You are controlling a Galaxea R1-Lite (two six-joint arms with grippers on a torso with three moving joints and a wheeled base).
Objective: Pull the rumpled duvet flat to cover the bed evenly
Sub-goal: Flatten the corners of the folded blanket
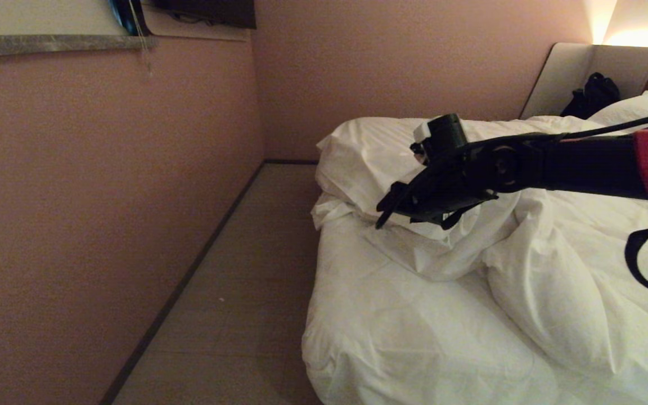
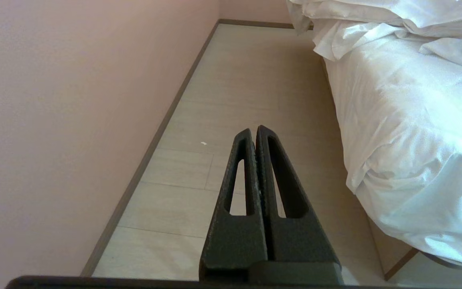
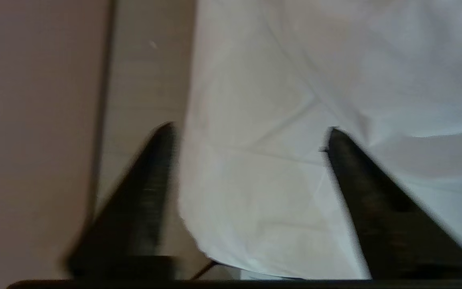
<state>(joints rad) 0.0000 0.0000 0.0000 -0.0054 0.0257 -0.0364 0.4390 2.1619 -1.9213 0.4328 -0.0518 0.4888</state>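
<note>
The white duvet lies rumpled on the bed, bunched into thick folds across the middle and hanging over the far left side. My right arm reaches in from the right, and its gripper hovers over the folds by the bed's left edge. In the right wrist view the right gripper is open, its jaws wide apart above the duvet, with nothing between them. My left gripper is shut and empty, parked high over the floor beside the duvet.
A strip of pale floor runs between the bed and a pink wall. A white pillow and a black bag lie at the headboard. The bed's base shows under the hanging cloth.
</note>
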